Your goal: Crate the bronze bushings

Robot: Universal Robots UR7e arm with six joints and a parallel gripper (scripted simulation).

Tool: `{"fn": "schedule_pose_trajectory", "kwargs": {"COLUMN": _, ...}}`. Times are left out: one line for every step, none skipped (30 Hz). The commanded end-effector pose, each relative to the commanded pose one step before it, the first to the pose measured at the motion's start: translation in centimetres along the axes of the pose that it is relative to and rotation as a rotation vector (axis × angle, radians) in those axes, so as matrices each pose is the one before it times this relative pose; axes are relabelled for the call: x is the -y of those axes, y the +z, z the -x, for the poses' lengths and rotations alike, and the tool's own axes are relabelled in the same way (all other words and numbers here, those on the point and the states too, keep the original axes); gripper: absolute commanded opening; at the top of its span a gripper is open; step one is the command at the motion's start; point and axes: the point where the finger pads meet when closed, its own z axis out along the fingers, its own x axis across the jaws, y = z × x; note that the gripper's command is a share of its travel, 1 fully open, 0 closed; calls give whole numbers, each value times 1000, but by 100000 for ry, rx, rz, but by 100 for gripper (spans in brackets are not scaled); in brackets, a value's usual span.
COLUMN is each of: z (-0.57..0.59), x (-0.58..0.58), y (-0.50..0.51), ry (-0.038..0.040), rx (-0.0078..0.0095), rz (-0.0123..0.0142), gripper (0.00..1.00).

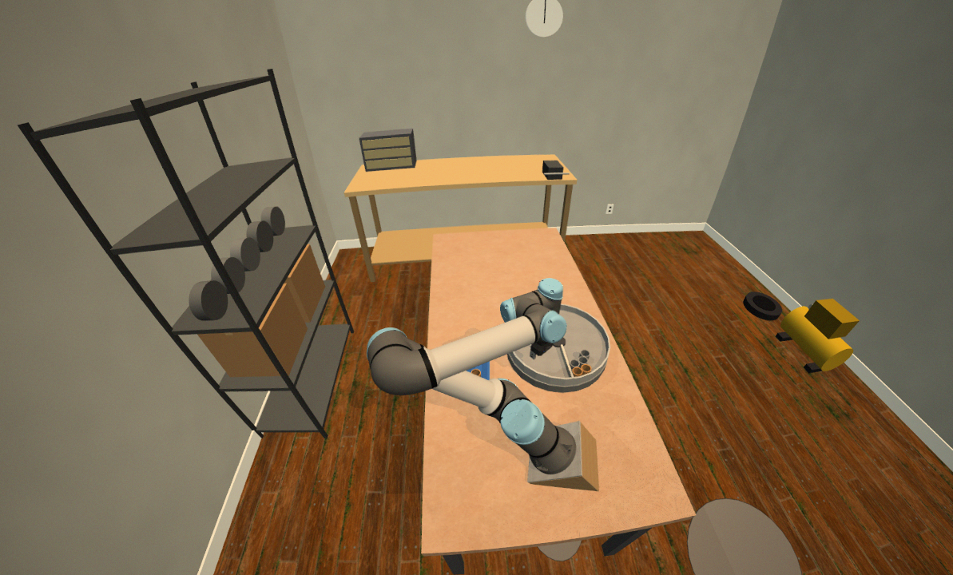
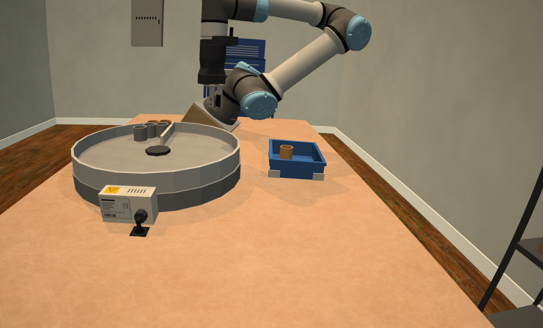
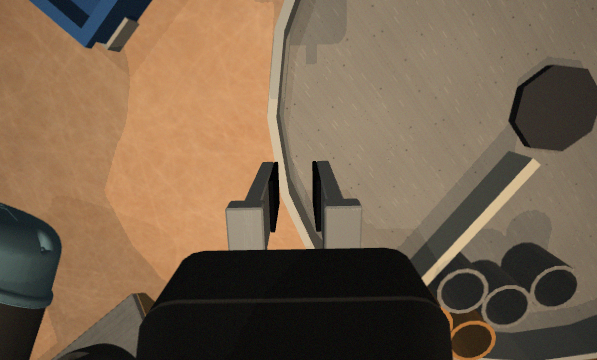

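The grey turning table [image 2: 154, 161] holds three steel bushings [image 2: 149, 130] beside its divider bar, with two bronze bushings [image 2: 158, 121] just behind them near the far rim. In the wrist view the steel bushings [image 3: 503, 295] and one bronze bushing [image 3: 473, 340] show at the lower right. The blue crate [image 2: 296, 159] holds one upright bronze bushing [image 2: 286, 151]. My gripper [image 3: 295, 182] hangs high over the table's rim on the crate side. Its fingers stand a little apart with nothing between them.
A control box with a knob [image 2: 127, 202] stands in front of the turning table. A black octagonal hub [image 3: 555, 107] sits at the table's centre, with a raised divider bar [image 3: 478, 220] beside it. The robot base [image 1: 561, 458] stands on the worktable, and a corner of the crate [image 3: 93, 17] shows at the wrist view's top left.
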Motion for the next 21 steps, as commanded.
{"fn": "schedule_pose_trajectory", "kwargs": {"z": -2139, "x": -2018, "y": 184, "ry": 1790, "rx": 144, "rz": -107, "gripper": 45}}
{"fn": "schedule_pose_trajectory", "kwargs": {"z": 0, "x": 0, "y": 0, "ry": 0, "rx": 0, "rz": 0, "gripper": 45}}
{"fn": "schedule_pose_trajectory", "kwargs": {"z": 0, "x": 0, "y": 0, "ry": 0, "rx": 0, "rz": 0, "gripper": 45}}
{"fn": "schedule_pose_trajectory", "kwargs": {"z": 0, "x": 0, "y": 0, "ry": 0, "rx": 0, "rz": 0, "gripper": 45}}
{"fn": "schedule_pose_trajectory", "kwargs": {"z": 0, "x": 0, "y": 0, "ry": 0, "rx": 0, "rz": 0, "gripper": 45}}
{"fn": "schedule_pose_trajectory", "kwargs": {"z": 0, "x": 0, "y": 0, "ry": 0, "rx": 0, "rz": 0, "gripper": 45}}
{"fn": "schedule_pose_trajectory", "kwargs": {"z": 0, "x": 0, "y": 0, "ry": 0, "rx": 0, "rz": 0, "gripper": 45}}
{"fn": "schedule_pose_trajectory", "kwargs": {"z": 0, "x": 0, "y": 0, "ry": 0, "rx": 0, "rz": 0, "gripper": 45}}
{"fn": "schedule_pose_trajectory", "kwargs": {"z": 0, "x": 0, "y": 0, "ry": 0, "rx": 0, "rz": 0, "gripper": 45}}
{"fn": "schedule_pose_trajectory", "kwargs": {"z": 0, "x": 0, "y": 0, "ry": 0, "rx": 0, "rz": 0, "gripper": 45}}
{"fn": "schedule_pose_trajectory", "kwargs": {"z": 0, "x": 0, "y": 0, "ry": 0, "rx": 0, "rz": 0, "gripper": 45}}
{"fn": "schedule_pose_trajectory", "kwargs": {"z": -793, "x": -826, "y": 33, "ry": 793, "rx": 76, "rz": -44, "gripper": 45}}
{"fn": "schedule_pose_trajectory", "kwargs": {"z": -851, "x": -841, "y": 33, "ry": 747, "rx": 8, "rz": 1, "gripper": 45}}
{"fn": "schedule_pose_trajectory", "kwargs": {"z": -857, "x": -835, "y": 33, "ry": 747, "rx": 8, "rz": 1, "gripper": 45}}
{"fn": "schedule_pose_trajectory", "kwargs": {"z": -863, "x": -828, "y": 33, "ry": 747, "rx": 8, "rz": 1, "gripper": 45}}
{"fn": "schedule_pose_trajectory", "kwargs": {"z": -869, "x": -822, "y": 33, "ry": 747, "rx": 8, "rz": 1, "gripper": 45}}
{"fn": "schedule_pose_trajectory", "kwargs": {"z": 0, "x": 0, "y": 0, "ry": 0, "rx": 0, "rz": 0, "gripper": 45}}
{"fn": "schedule_pose_trajectory", "kwargs": {"z": 0, "x": 0, "y": 0, "ry": 0, "rx": 0, "rz": 0, "gripper": 45}}
{"fn": "schedule_pose_trajectory", "kwargs": {"z": 0, "x": 0, "y": 0, "ry": 0, "rx": 0, "rz": 0, "gripper": 45}}
{"fn": "schedule_pose_trajectory", "kwargs": {"z": 0, "x": 0, "y": 0, "ry": 0, "rx": 0, "rz": 0, "gripper": 45}}
{"fn": "schedule_pose_trajectory", "kwargs": {"z": 0, "x": 0, "y": 0, "ry": 0, "rx": 0, "rz": 0, "gripper": 45}}
